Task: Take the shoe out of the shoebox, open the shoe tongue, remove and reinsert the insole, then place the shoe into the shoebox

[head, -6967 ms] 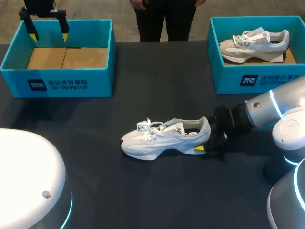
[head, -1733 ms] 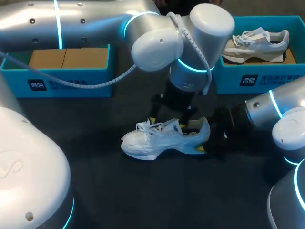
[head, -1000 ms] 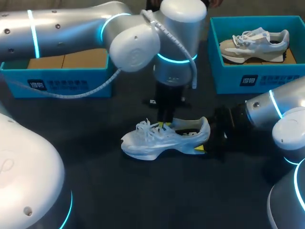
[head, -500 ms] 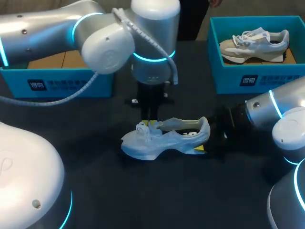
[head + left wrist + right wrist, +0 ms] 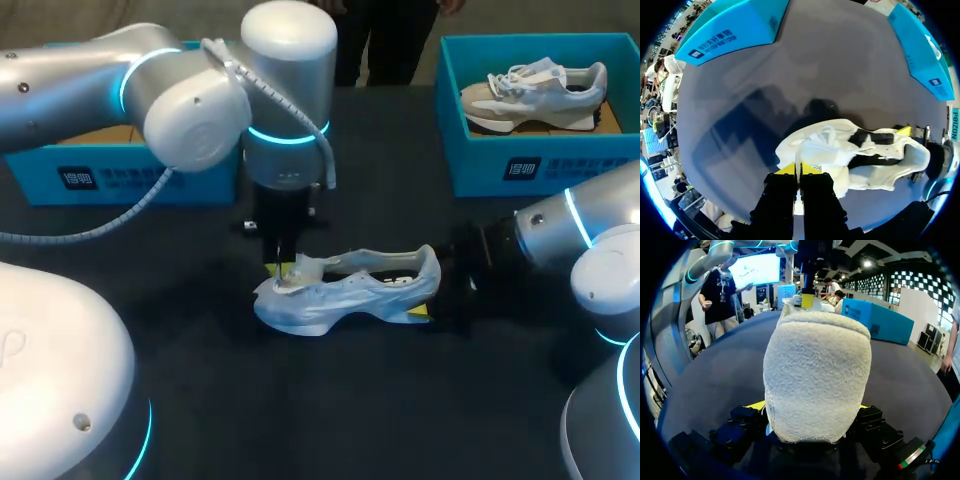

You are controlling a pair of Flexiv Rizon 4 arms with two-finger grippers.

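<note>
1 shoe [image 5: 350, 292] lies mid-worktop [image 5: 350, 410], toe left, heel [image 5: 817, 375] right; the right hand [image 5: 432, 296] clamps that heel, while the left hand [image 5: 284, 270], narrowed from above, pinches the tongue [image 5: 814, 150].

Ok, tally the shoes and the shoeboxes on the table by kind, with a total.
Open teal cardboard shoeboxes: 2, the left shoebox and the right shoebox.
Sneakers: 2, a white lace-up sneaker on the dark table, a beige-and-white sneaker in the right shoebox.
Total: 4.
</note>
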